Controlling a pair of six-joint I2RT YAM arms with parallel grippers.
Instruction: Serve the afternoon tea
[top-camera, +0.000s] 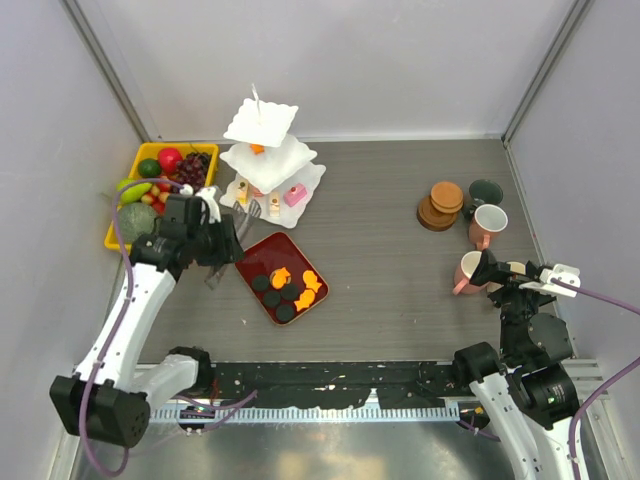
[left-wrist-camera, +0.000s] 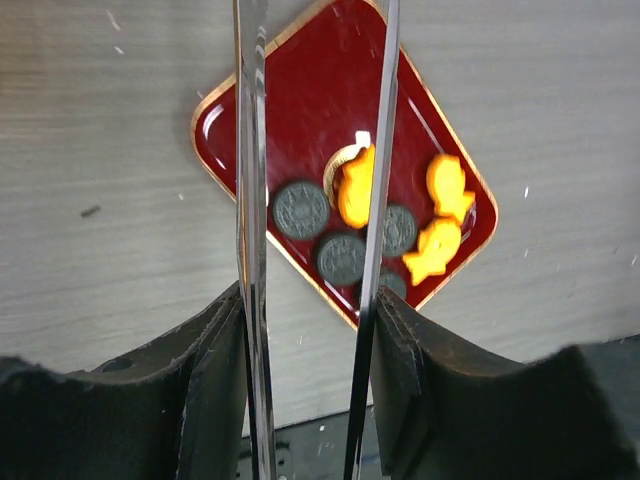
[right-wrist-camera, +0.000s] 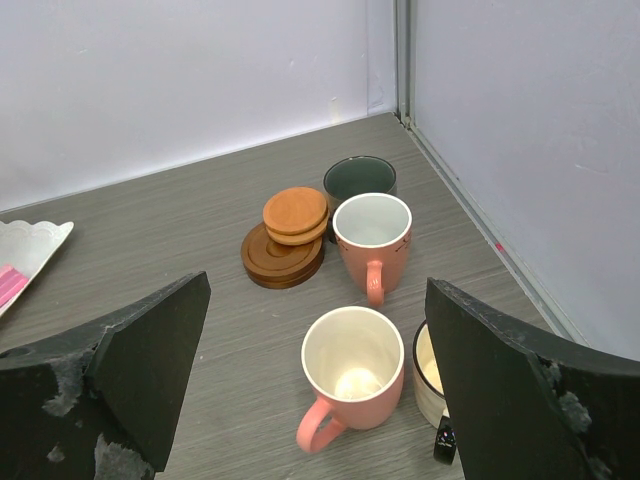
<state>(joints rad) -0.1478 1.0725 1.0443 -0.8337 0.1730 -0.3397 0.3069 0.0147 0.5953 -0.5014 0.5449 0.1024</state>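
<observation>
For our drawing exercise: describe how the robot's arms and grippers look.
The left arm and right arm: white links, black joints, a thin purple cable along each. The left gripper and right gripper: blunt, wedge-shaped black fingers.

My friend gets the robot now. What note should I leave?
Left gripper: holding thin metal tongs over the dark red rectangular tray.
Right gripper: open, empty, above the pink, green and cream mugs.
Orange fish-shaped and black round pastries lie on that tray.
Done: the white three-tier scalloped stand holds one orange pastry plus pink-and-cream ones.
Round brown coasters sit stacked beside the mugs.
Left: move the tray's pastries, set mugs on coasters.
</observation>
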